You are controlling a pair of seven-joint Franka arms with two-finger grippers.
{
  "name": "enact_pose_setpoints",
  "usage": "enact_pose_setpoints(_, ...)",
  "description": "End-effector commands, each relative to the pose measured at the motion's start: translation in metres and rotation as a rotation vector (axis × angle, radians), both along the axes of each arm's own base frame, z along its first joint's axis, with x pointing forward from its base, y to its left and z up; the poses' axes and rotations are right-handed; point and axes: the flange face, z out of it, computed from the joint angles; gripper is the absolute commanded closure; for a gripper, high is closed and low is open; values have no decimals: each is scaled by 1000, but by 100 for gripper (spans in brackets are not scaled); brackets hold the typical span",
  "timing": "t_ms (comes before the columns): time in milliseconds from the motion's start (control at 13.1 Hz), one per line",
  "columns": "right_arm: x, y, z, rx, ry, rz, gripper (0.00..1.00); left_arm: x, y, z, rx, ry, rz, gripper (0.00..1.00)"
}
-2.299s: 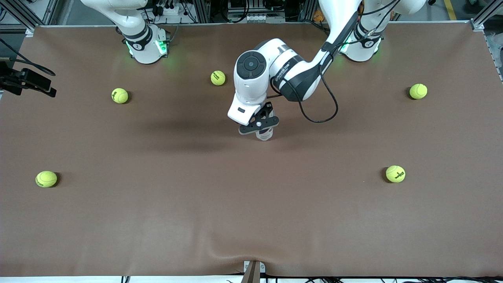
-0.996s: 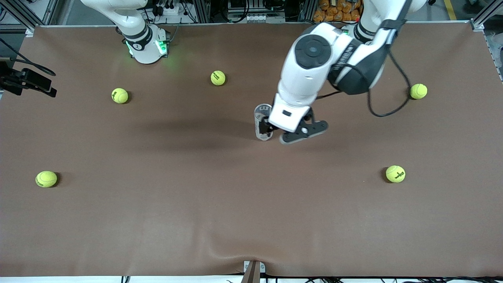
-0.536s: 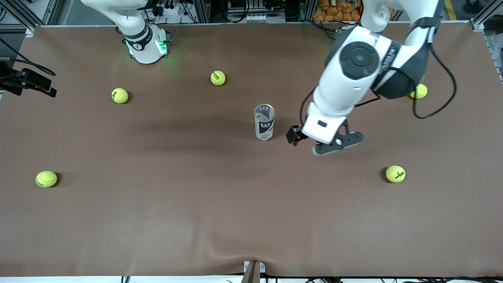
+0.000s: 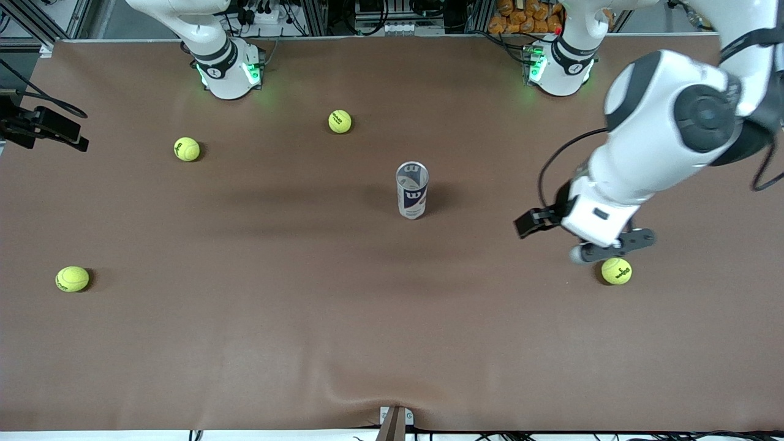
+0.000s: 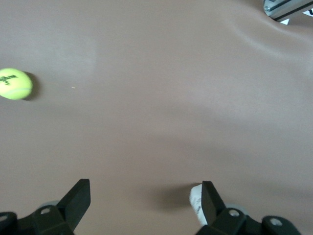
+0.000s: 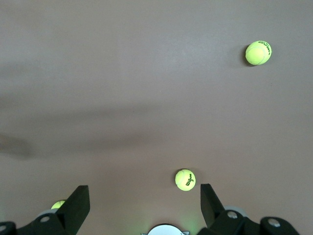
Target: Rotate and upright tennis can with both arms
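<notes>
The tennis can (image 4: 411, 190) is standing upright, well apart from the left gripper (image 5: 145, 199), spread wide; the right gripper (image 6: 145, 200) is waiting wide too.

One tennis can (image 4: 411, 190), four tennis balls (image 4: 340, 121) and two arms (image 4: 661, 153) show.

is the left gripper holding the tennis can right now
No. In the front view the tennis can stands upright alone at mid-table, and the left gripper hangs open over the table toward the left arm's end.

brown table cloth (image 4: 245, 343) | aluminium frame rails (image 4: 750, 27) | cables
</notes>
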Motion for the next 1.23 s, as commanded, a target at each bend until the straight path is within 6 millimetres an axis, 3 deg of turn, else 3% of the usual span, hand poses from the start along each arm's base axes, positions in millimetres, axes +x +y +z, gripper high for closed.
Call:
enact_pose_setpoints(0, 0, 2, 5, -12, -3, -7, 0, -15, 28, 30, 53, -7, -10, 0)
enact_pose_setpoints(307, 0, 2, 4, -12, -2, -6, 0, -30, 79, 69, 96, -21, -85, 0)
enact_pose_setpoints(536, 1, 2, 4, -12, -3, -6, 0, -85, 75, 114, 124, 36, -86, 0)
enact_pose_setpoints(613, 0, 2, 4, -12, -2, -7, 0, -95, 74, 122, 129, 24, -85, 0)
enact_pose_setpoints(843, 1, 2, 4, -12, -3, -6, 0, -93, 96, 123, 136, 14, -116, 0)
enact_pose_setpoints(996, 1, 2, 4, -12, -3, -6, 0, -79, 137, 120, 128, -16, -155, 0)
enact_pose_setpoints(1149, 0, 2, 4, -12, -2, -6, 0, -72, 162, 117, 128, -19, -170, 0)
